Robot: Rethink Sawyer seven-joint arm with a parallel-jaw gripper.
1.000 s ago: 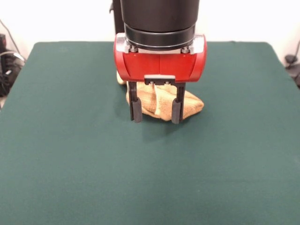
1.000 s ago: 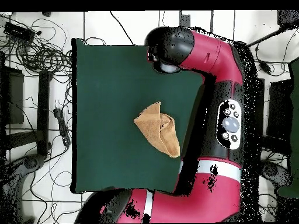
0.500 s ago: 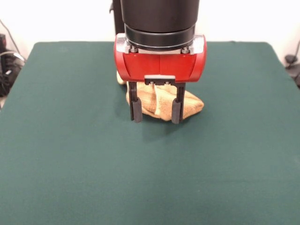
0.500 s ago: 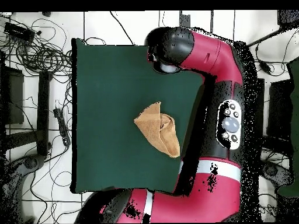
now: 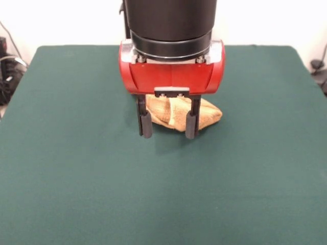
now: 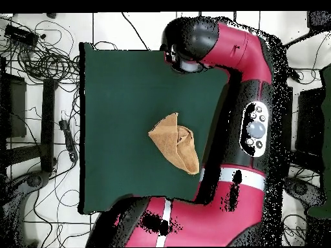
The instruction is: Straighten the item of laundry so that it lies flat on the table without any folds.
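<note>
Hand (image 5: 167, 126) hangs over the green desk (image 5: 76, 168) with its fingers spread wide, gripping nothing. The yellow towel (image 5: 204, 113) sits bunched and folded just behind it, around the desk's middle.

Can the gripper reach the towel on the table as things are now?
Probably yes. The gripper is open and holds nothing, the folded towel lies uncovered in the middle of the table, and nothing stands between them.
</note>
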